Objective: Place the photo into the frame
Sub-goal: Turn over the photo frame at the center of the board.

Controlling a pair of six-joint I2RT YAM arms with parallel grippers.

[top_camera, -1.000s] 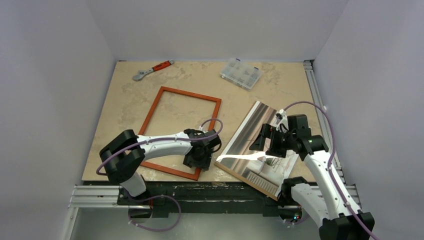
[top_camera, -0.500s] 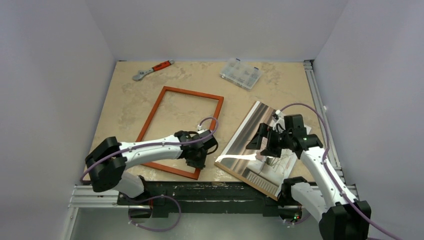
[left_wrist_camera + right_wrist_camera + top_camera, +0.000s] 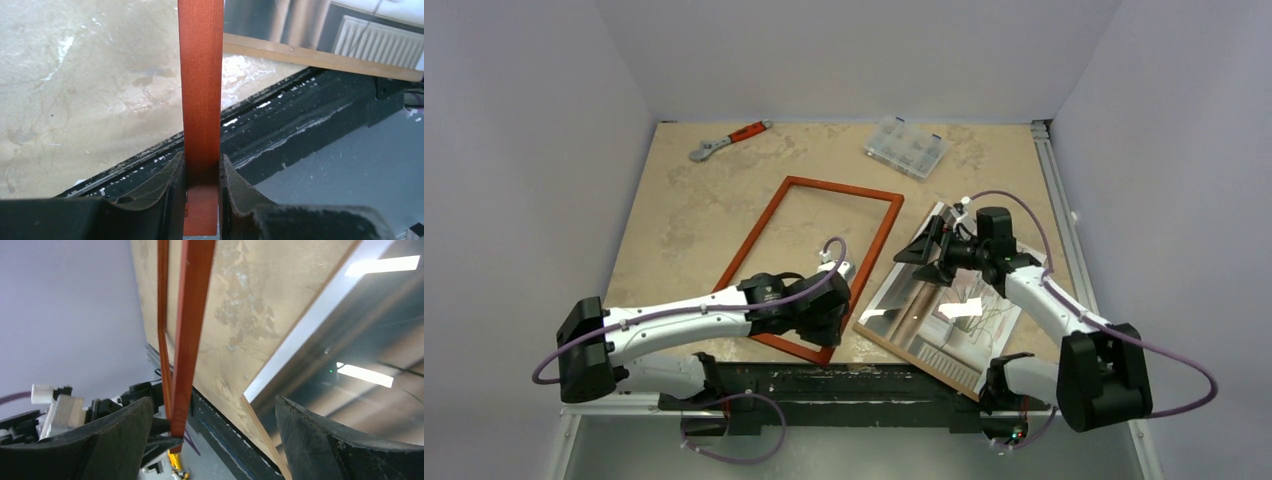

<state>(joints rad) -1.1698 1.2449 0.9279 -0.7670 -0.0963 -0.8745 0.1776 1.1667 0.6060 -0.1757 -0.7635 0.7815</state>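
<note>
Frame point(image 3: 844, 188) rightward, partly behind left pincer point(image 3: 201, 158)

No text, label, brand or number can be read in any view. The frame point(image 3: 844, 186), the photo point(image 3: 964, 315), the box point(image 3: 906, 146) at one o'clock and the wrench point(image 3: 729, 140) at eleven o'clock show no legible marks (both small in view).

The left claw point(image 3: 201, 165) squeezed shut on the right side of the frame point(image 3: 844, 188), by its near corner. The frame swung to the right, so its far end came closer to the photo point(image 3: 969, 312). The right claw point(image 3: 926, 257) moved off the middle of the photo, up toward the frame's right side.
</note>
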